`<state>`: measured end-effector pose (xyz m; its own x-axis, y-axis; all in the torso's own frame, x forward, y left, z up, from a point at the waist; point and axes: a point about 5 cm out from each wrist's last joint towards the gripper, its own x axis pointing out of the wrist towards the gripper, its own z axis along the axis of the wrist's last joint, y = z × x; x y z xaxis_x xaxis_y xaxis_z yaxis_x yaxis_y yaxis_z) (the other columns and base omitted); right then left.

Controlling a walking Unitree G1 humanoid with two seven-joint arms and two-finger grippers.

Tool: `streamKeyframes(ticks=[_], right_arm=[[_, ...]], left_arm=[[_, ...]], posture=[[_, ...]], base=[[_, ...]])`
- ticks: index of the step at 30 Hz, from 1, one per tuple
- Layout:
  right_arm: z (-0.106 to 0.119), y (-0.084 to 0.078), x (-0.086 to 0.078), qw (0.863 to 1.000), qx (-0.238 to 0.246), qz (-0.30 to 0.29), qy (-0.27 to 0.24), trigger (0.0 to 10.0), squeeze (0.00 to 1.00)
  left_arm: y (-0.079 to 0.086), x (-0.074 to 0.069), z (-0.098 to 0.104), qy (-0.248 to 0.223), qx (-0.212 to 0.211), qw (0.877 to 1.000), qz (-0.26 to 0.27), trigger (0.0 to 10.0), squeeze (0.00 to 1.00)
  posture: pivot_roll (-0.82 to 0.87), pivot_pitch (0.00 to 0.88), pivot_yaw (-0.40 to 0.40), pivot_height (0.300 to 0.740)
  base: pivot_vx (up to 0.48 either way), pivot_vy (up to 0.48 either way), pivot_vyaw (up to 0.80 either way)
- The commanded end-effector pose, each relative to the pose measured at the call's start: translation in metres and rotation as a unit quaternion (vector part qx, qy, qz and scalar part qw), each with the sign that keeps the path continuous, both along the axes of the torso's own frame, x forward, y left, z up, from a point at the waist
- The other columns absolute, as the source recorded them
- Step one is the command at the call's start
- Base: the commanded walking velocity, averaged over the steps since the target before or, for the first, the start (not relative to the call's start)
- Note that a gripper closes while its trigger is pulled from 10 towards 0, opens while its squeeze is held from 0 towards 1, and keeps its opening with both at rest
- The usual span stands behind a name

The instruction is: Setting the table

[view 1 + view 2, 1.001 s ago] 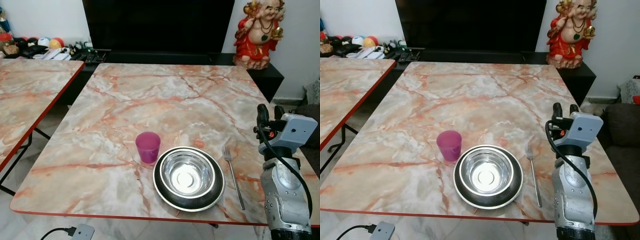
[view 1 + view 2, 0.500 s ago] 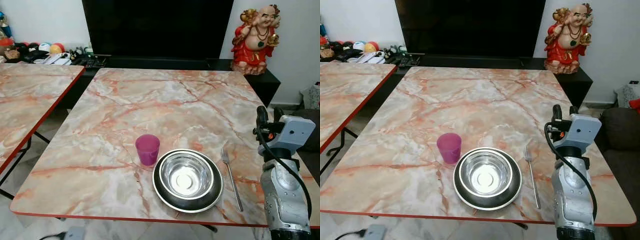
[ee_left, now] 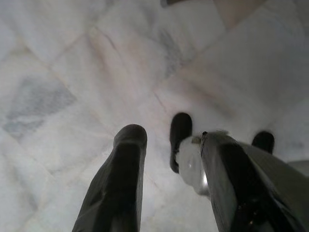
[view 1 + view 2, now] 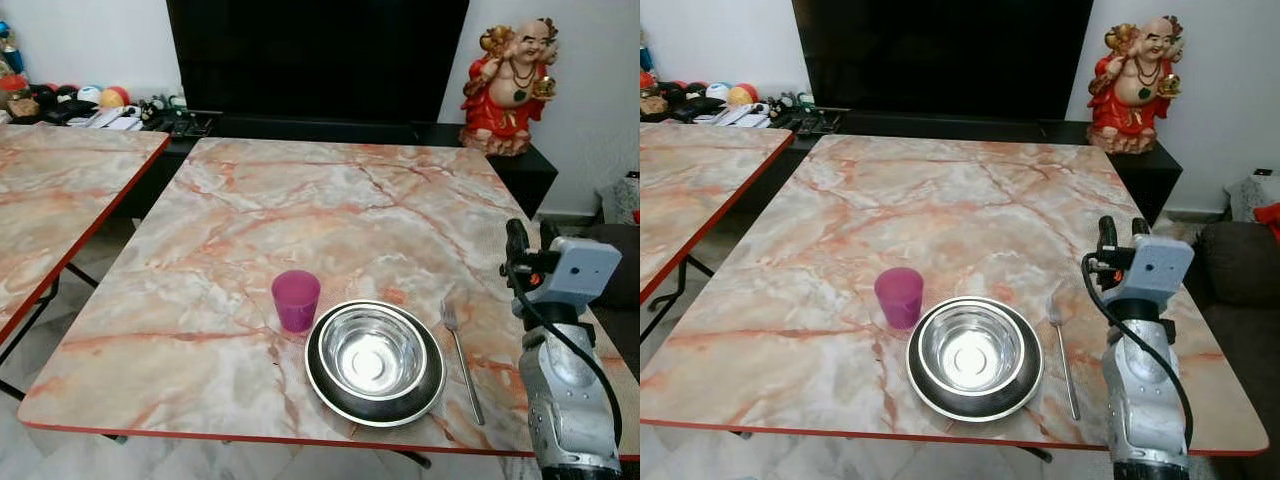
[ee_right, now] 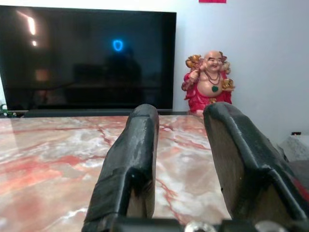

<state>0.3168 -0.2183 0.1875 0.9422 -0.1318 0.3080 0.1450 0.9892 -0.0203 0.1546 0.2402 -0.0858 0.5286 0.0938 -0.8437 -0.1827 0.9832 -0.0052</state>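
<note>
A steel bowl (image 4: 375, 358) is sitting on a dark plate (image 4: 330, 385) near the table's (image 4: 300, 200) front edge, with a purple cup (image 4: 296, 299) just beside it on the left and a fork (image 4: 461, 359) lying on the right. The right gripper (image 4: 1119, 237) is hovering past the fork, fingers parted and empty. The left gripper (image 3: 166, 140) is hanging over floor tiles (image 3: 58, 72), fingers apart.

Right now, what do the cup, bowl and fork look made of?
Cup: probably plastic, with a matte, slightly see-through purple wall and no glints.
Bowl: looks like polished steel, mirror-bright inside, sitting in a dark rim or plate that could be metal too.
Fork: likely steel, thin and silvery grey.
Table: marble-patterned top with a red edge; real stone or laminate, can't tell.
</note>
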Motion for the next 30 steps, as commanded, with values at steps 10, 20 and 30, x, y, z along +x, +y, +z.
streamKeyframes(ticks=[10, 20, 30], right_arm=[[0.001, 0.004, 0.000, 1.000, 0.001, 0.001, 0.001, 10.0, 0.00], [0.006, -0.001, -0.001, 1.000, -0.005, -0.005, -0.006, 10.0, 0.00], [0.004, 0.002, -0.001, 1.000, -0.007, -0.004, -0.002, 10.0, 0.00]], left_arm=[[-0.004, 0.009, 0.003, -0.009, 0.007, 1.000, -0.027, 10.0, 1.00], [-0.001, 0.010, 0.004, -0.002, 0.019, 1.000, -0.023, 10.0, 0.00], [0.005, 0.007, 0.004, 0.008, 0.037, 0.999, -0.018, 10.0, 0.00]], posture=[[-0.06, 0.000, -0.035, 0.740], [-0.06, 0.000, -0.032, 0.740], [-0.07, 0.005, -0.028, 0.740]], base=[[0.000, 0.000, 0.00], [0.000, 0.000, 0.00], [0.000, 0.333, 0.00]])
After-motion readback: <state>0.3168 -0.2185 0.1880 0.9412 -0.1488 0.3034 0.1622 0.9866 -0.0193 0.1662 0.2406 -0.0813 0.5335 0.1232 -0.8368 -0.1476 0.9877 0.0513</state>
